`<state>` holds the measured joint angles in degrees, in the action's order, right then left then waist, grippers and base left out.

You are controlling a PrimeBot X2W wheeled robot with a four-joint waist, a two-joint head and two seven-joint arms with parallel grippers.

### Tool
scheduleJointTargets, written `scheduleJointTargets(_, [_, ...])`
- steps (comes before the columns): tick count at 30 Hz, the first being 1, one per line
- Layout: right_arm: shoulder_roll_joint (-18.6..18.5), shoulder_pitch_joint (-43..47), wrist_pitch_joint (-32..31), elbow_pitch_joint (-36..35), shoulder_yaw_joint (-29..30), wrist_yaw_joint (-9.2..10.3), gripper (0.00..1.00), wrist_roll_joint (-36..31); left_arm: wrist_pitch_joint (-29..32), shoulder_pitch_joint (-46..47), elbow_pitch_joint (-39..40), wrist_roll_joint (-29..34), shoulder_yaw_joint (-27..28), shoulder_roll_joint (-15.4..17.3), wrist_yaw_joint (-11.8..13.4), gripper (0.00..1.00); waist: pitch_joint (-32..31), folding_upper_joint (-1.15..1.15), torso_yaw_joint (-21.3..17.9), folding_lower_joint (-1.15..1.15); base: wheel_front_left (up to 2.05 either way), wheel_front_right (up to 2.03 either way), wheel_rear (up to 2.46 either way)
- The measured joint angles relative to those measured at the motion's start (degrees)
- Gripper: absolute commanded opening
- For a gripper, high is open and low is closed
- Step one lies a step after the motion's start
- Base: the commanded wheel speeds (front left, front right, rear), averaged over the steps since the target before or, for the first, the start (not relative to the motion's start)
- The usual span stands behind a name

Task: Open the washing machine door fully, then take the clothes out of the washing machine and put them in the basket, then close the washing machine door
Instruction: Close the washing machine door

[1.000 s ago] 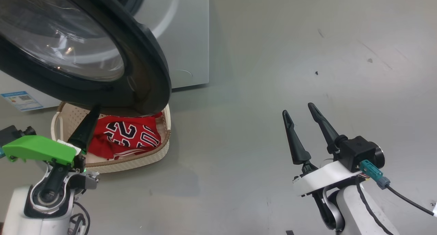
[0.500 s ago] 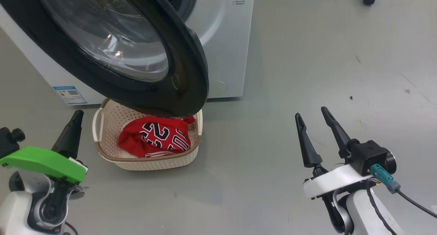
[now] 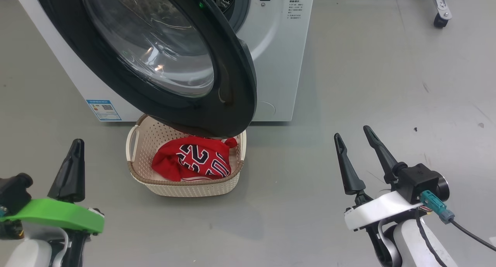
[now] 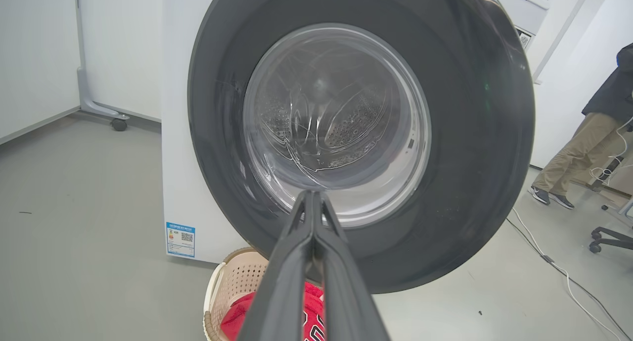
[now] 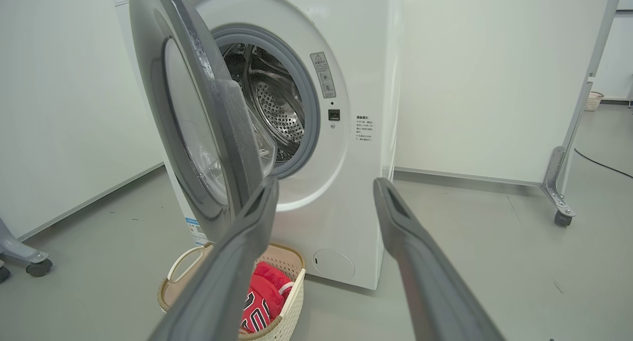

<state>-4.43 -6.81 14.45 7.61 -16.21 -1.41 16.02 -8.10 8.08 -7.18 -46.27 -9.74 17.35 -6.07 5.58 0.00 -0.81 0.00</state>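
We see the washer (image 3: 279,65) at the back, its door (image 3: 232,85) swung out over the basket (image 3: 193,189) on the floor (image 3: 348,85) before it. The clothes (image 3: 193,162) lie in the basket. Our left gripper (image 3: 77,143) is left of the basket, our right gripper (image 3: 350,131) well to its right.

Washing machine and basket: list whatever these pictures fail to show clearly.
Drum: its left and lower part hides behind the washing machine door in the right wrist view; whether anything remains inside cannot be told.
Basket: its far end, with part of the clothes, lies under the door's rim in the head view.
Blue label: print too small to read.
Person: cut off by the left wrist view's right edge.
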Motion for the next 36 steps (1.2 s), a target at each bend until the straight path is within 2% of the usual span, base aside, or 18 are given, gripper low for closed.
scheduleJointTargets(6, [0.05, 0.03, 0.0, -0.08, 0.04, -0.27, 1.0, -0.05, -3.56, -1.42, -0.04, 3.64, -1.59, -0.1, 0.81, 0.0, -0.23, 0.0, 0.42, 0.0, 0.0, 0.0, 0.0])
scheduleJointTargets(7, [0.07, 0.05, 0.0, -0.08, 0.08, -0.29, 1.0, -0.07, -4.01, -1.64, -0.05, 3.83, -1.72, -0.25, 1.14, 0.36, -0.26, 0.0, 0.5, 0.0, 0.0, 0.0, 0.0])
scheduleJointTargets(8, [0.08, 0.1, 0.0, -0.08, 0.12, -0.29, 1.0, -0.07, -4.25, -1.82, -0.15, 4.53, -1.9, -0.34, 1.44, 0.87, -0.29, 0.0, 0.58, 0.0, 0.0, 0.0, 0.0])
scheduleJointTargets(9, [0.09, 0.18, 0.0, -0.09, 0.16, -0.29, 1.0, -0.08, -4.41, -2.01, -0.23, 5.35, -2.05, -0.37, 1.81, 1.0, -0.31, 0.0, 0.66, 0.0, 0.0, 0.0, 0.0])
scheduleJointTargets(21, [0.41, 0.44, 0.0, -0.08, 0.33, -0.51, 1.0, -0.55, -5.16, -3.41, -1.29, 8.81, -3.64, -1.77, 3.3, 1.0, -0.41, 0.0, 1.39, 0.0, 0.0, 0.0, 0.0])
scheduleJointTargets(36, [0.64, 0.71, 0.0, 0.25, 0.34, -1.04, 1.0, -0.63, -6.13, -4.09, -1.29, 11.27, -3.53, -2.5, 3.77, 1.0, -1.18, 0.0, 1.62, 0.0, 0.0, 0.0, 0.0])
